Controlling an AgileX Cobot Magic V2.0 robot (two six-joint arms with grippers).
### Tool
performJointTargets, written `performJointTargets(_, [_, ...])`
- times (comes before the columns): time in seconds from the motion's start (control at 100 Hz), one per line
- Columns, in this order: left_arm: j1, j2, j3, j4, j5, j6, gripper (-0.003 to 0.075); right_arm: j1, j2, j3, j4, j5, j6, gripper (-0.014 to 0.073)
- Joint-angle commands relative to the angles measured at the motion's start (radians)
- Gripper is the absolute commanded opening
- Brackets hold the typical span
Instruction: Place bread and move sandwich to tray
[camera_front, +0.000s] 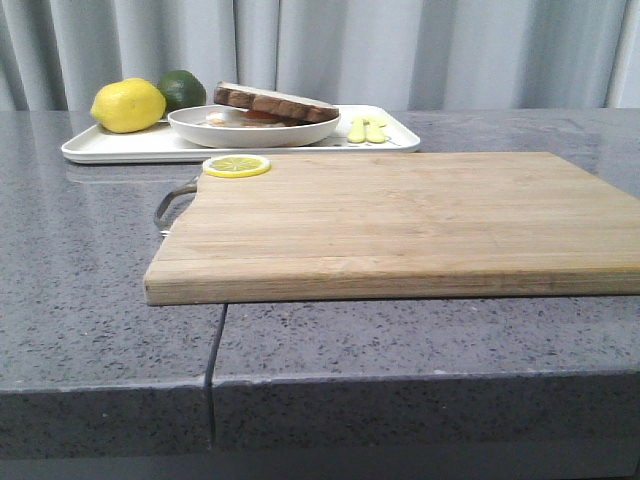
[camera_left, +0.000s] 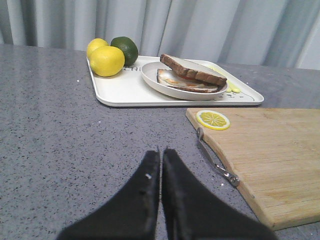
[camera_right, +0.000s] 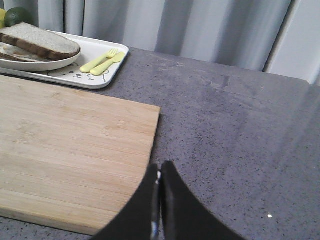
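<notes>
**Sandwich on tray, both grippers shut and empty**

Bread (camera_left: 194, 70) tops the sandwich (camera_left: 187, 80) on its plate (camera_front: 252, 128), plate on the tray (camera_left: 127, 92). Left gripper (camera_left: 161, 165) and right gripper (camera_right: 160, 177): fingers pressed together, holding nothing. Egg probably under the slice, mostly hidden.

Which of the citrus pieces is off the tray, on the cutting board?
The lemon slice, lying flat at the cutting board's corner by the handle. The whole lemons and lime sit on the tray.
</notes>
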Motion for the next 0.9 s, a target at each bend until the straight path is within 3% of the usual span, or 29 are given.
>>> performJointTargets(0.0, [-0.004, 0.009, -0.026, -0.029, -0.053, 0.003, -0.0019, -0.006, 0.006, -0.026, -0.002, -0.074, -0.001, -0.0119])
performJointTargets(0.12, [-0.004, 0.009, -0.014, -0.018, -0.059, 0.003, -0.0019, -0.006, 0.006, -0.026, -0.002, -0.074, -0.001, -0.0119])
performJointTargets(0.27, [-0.004, -0.007, 0.019, 0.303, -0.089, -0.037, -0.0019, -0.006, 0.006, -0.026, -0.002, -0.075, -0.001, -0.0119])
performJointTargets(0.32, [-0.004, -0.028, 0.041, 0.426, -0.11, -0.143, -0.0019, -0.006, 0.006, -0.026, -0.002, -0.075, -0.001, -0.0119])
performJointTargets(0.45, [-0.004, -0.104, 0.12, 0.799, -0.214, -0.595, -0.0019, -0.006, 0.006, -0.026, -0.002, -0.075, -0.001, -0.0119])
performJointTargets(0.53, [-0.004, -0.149, 0.183, 0.952, -0.289, -0.731, -0.0019, -0.006, 0.006, -0.026, -0.002, -0.075, -0.001, -0.0119])
performJointTargets(0.89, [-0.004, -0.216, 0.302, 0.955, -0.346, -0.746, -0.0019, -0.006, 0.006, -0.026, -0.002, -0.075, -0.001, -0.0119])
